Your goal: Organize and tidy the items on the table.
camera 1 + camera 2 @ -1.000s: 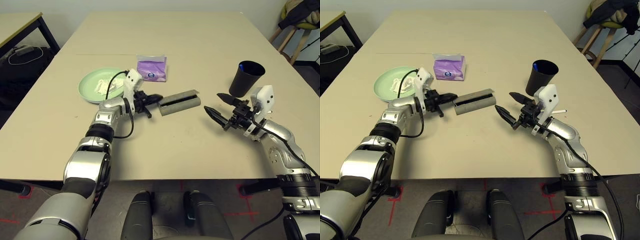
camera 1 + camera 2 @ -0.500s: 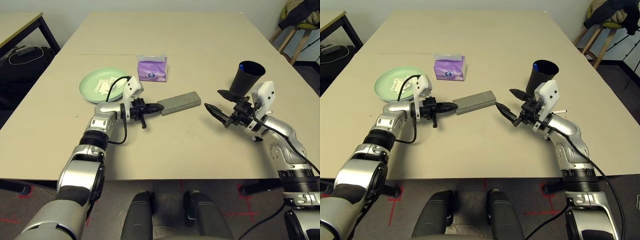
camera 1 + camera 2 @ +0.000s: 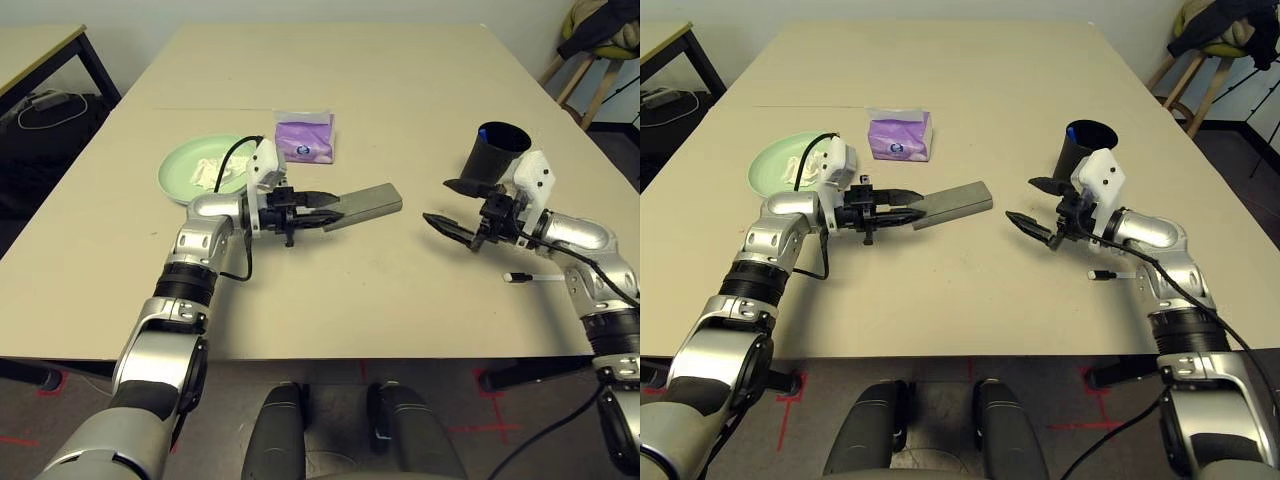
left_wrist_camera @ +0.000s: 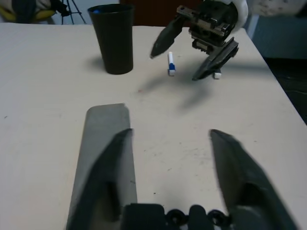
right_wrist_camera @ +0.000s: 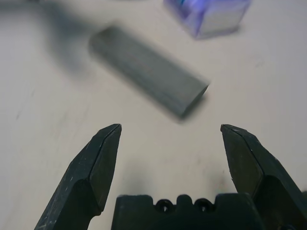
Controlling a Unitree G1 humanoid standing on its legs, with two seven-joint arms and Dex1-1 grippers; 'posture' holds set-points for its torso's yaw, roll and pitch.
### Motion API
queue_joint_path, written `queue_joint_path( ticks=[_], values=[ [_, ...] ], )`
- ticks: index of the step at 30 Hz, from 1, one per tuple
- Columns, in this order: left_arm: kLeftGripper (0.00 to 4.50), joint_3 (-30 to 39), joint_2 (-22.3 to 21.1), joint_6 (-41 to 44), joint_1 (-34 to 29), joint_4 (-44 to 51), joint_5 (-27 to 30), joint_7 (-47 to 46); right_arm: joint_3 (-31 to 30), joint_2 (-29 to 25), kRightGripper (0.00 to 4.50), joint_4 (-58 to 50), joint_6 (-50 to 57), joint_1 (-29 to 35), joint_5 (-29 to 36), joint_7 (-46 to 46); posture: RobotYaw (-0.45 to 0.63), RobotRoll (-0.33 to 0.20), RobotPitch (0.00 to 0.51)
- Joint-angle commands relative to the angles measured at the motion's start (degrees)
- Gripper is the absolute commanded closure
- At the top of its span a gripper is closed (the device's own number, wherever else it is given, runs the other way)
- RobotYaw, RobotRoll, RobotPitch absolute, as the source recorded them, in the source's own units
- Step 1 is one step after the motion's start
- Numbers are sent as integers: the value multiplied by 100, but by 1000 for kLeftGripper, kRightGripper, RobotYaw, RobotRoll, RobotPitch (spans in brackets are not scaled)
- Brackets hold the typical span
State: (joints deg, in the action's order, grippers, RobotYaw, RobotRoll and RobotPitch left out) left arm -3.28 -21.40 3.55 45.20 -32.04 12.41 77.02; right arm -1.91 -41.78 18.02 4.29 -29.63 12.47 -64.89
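Beige worktop (image 3: 400, 300) stretches ahead, mostly tidy by my reckoning. Taking the glasses case (image 3: 362, 205) as landmark: it lies shut and flat mid-worktop. Green plate (image 3: 180, 170) with crumpled tissue (image 3: 213, 170) sits to its left, purple tissue pack (image 3: 304, 137) just behind it, black cup (image 3: 490, 155) well to its right. Two white pens lie loose near the cup, to be put away. A second ago my left hand (image 3: 322, 207) was clenched at the open case; now it is released beside it. My right hand (image 3: 452, 208), spread and empty, has drawn rightward.
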Motion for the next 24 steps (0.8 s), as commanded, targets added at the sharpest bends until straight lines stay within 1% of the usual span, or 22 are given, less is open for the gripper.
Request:
queue_joint_path(
  ticks=[1,3,5,6,9,12,16,20,24],
  values=[
    [39,-118,18,26,-194,187,56,4,-249,-732,0,-171,68,117,-237,-809,91,0,100],
    [39,-160,44,35,-257,253,45,-3,-429,-1241,0,-229,150,112,-394,-1302,82,0,99],
    [39,-176,82,94,-280,301,47,-50,-708,-1700,0,-155,-62,60,-769,-1706,73,0,98],
    [39,-187,97,118,-288,324,48,-60,-887,-1908,0,-59,-305,7,-1074,-1822,73,0,98],
    [39,-223,137,160,-297,385,49,-97,-1291,-2215,0,291,-975,-220,-1821,-1900,70,0,99],
    [39,-234,155,159,-289,408,64,-148,-1612,-2264,0,629,-1523,-501,-2394,-1896,70,0,99],
    [39,-238,161,165,-289,458,94,-192,-1876,-2082,0,978,-1878,-837,-2804,-1928,79,0,103],
    [39,-236,117,182,-327,533,137,-209,-1987,-1838,0,1247,-2034,-1095,-3020,-1908,89,0,108],
    [39,-227,70,225,-389,634,167,-234,-2016,-1698,0,1346,-2084,-1210,-3058,-1969,98,0,110]
  ],
)
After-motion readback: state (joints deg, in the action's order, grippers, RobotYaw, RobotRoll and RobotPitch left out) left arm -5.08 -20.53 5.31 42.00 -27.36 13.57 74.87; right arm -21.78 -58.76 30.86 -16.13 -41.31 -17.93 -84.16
